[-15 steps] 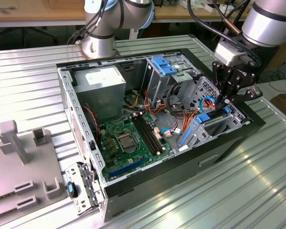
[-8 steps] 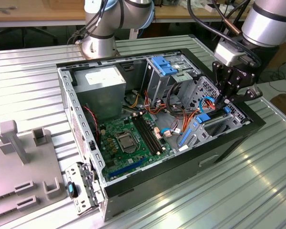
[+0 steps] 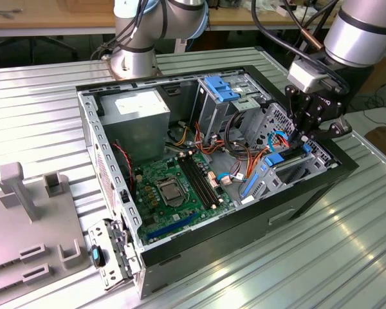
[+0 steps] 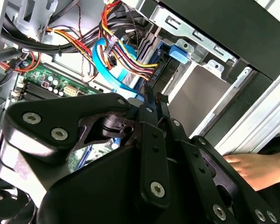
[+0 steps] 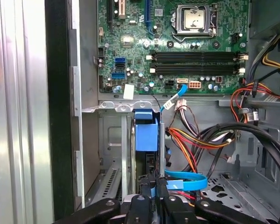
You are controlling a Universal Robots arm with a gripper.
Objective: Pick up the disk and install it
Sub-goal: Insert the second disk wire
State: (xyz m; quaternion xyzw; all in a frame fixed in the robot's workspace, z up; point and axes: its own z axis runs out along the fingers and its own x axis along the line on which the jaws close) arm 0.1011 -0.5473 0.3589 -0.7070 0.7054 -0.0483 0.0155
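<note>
While wrist tilts over case bay, tool (image 3: pixel 300 140) clamps disk (image 5: pixel 146 135) edge-on.

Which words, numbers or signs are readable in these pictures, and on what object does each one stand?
No text can be read with certainty.
White label on the grey power supply box, exterior view: print too small.
Green motherboard, first wrist view: white markings too small.
White tag at the motherboard's edge: blurred.
The disk: seen edge-on, its label does not face the camera.
</note>
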